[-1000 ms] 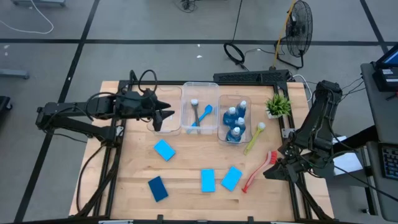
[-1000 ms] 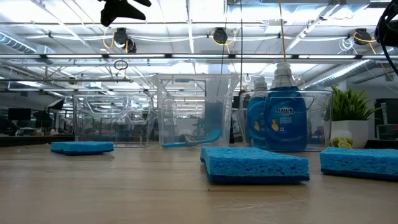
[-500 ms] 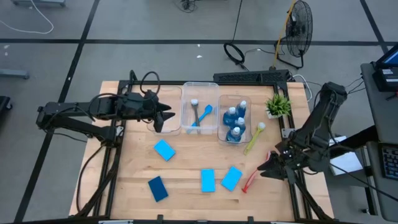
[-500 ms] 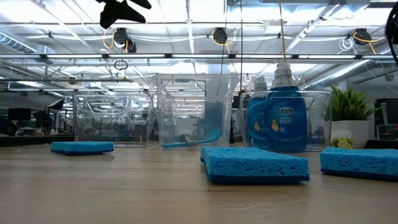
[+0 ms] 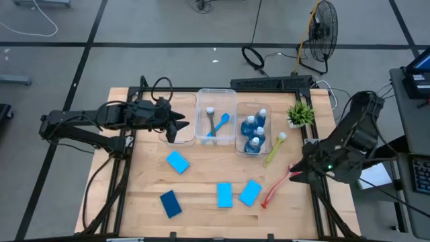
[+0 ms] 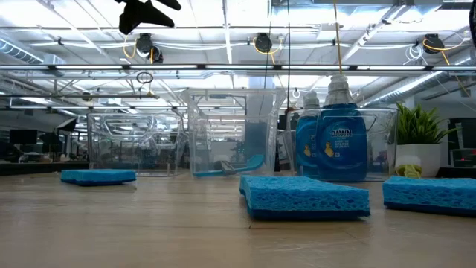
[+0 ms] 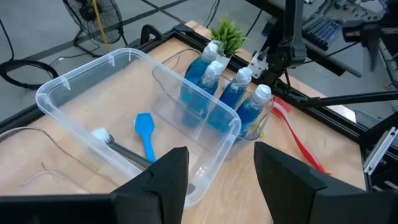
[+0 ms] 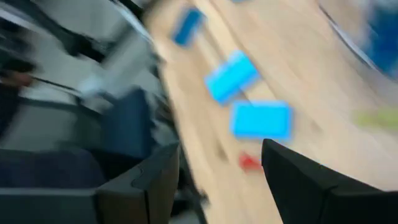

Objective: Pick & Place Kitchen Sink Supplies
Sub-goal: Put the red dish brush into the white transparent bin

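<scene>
Red brush [image 5: 277, 188], lower right of the high view: probably light, stiff and slim, best pinched across its handle mid-length. Long axis runs diagonally, bristle head toward upper right, handle tip toward lower left. Right gripper [image 5: 293, 176] hovers beside the head, fingers apart, empty. Left gripper [image 5: 180, 122] waits open above the bins [image 5: 182, 107].

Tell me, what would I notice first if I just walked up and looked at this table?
Probably the four blue soap bottles standing together in the clear bin nearest the little green plant. Next, the blue sponges scattered flat on the bare wood, and the red brush lying near the table's right edge, close to the open right gripper. The left gripper hovers open over the left-hand bin.
</scene>
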You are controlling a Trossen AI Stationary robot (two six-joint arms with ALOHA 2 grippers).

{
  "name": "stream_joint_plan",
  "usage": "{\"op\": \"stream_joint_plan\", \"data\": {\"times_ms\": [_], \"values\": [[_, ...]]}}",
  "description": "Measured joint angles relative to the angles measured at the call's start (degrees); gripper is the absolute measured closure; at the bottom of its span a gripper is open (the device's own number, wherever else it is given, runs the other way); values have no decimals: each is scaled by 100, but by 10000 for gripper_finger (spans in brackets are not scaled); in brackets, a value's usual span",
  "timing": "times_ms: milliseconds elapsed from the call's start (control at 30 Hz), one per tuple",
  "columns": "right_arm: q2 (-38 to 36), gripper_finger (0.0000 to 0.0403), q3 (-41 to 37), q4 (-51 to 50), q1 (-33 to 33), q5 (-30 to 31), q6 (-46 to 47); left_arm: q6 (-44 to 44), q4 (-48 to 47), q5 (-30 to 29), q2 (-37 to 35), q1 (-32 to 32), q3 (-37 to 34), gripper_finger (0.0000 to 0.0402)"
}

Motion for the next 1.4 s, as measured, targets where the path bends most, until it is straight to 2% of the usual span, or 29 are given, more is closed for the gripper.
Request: {"op": "stream_joint_plan", "data": {"times_ms": [100,167,300,467,767,900,1200,1400], "values": [[265,190,300,-1086,-134,-816,672,13,0,0,0,0,0,215],[431,190,305,-1467,-238,-1309,974,17,0,-1,0,0,0,215],[660,190,30,-1744,-415,-2072,1758,20,0,-2,0,0,4,215],[691,190,-556,-1488,-461,-2859,2992,38,0,-67,0,0,4,215],[607,190,-1818,-227,-459,-2860,5154,142,-2,-105,0,-6,7,215],[476,190,-2422,543,-459,-2834,5683,221,-4,-104,0,-31,7,215],[398,190,-3108,1785,-616,-2817,5773,396,-34,-81,0,-31,7,215],[398,190,-3138,1770,-784,-2163,5780,457,-35,-75,0,-31,7,215]]}}
